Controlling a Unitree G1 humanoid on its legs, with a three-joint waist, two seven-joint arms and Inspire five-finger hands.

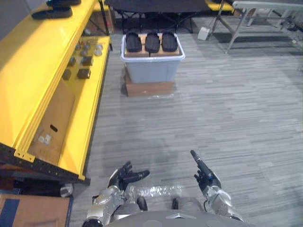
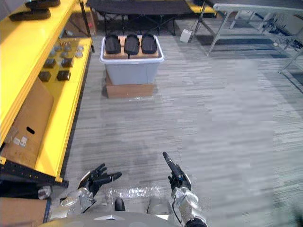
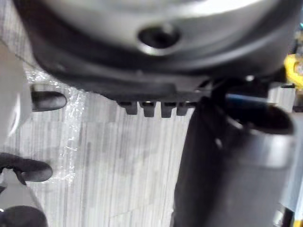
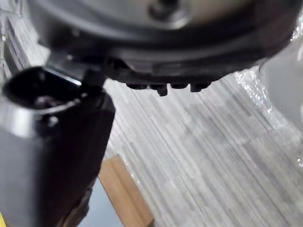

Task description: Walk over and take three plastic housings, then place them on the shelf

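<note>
Plainly the walk is not yet done: the three plastic housings point(image 1: 152, 41) lie side by side across the top of a grey bin point(image 1: 151, 71), well ahead over the floor, likely raised there for an easy reach. The left hand point(image 1: 125, 177) and right hand point(image 1: 204, 172) hang low, fingers loosely extended and empty (nothing to carry yet). The yellow shelf point(image 1: 33, 61) runs along the left, near the bin.

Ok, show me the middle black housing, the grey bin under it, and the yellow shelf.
middle housing point(image 1: 152, 42), left eye view, centre of its black top.
grey bin point(image 1: 152, 71), left eye view, its front wall.
yellow shelf point(image 1: 40, 61), left eye view, bare upper board.
</note>
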